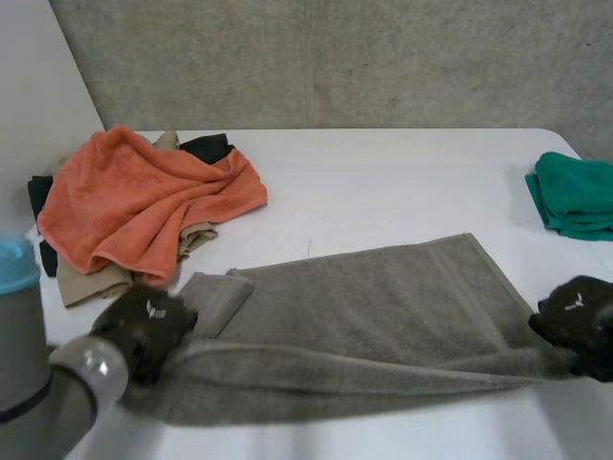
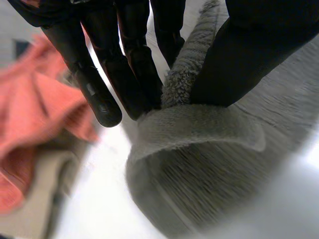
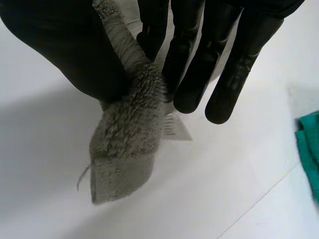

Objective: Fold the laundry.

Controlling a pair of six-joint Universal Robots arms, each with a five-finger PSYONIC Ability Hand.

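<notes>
left hand [image 1: 146,329]: pinching one near corner of grey towel [image 1: 369,305] | right hand [image 1: 577,319]: pinching the other near corner | orange towel [image 1: 144,196]: beyond left hand

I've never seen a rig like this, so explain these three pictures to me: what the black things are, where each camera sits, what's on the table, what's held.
This is a two-armed robot at a white table; the black shapes are its hands. The wide picture looks down from a camera between and behind the arms. The other two come from cameras on each wrist, looking along the palm. The left hand and right hand each pinch one end of a grey towel's near edge between fingers and thumb. Also there: a pile topped by an orange towel, and a green cloth.
</notes>
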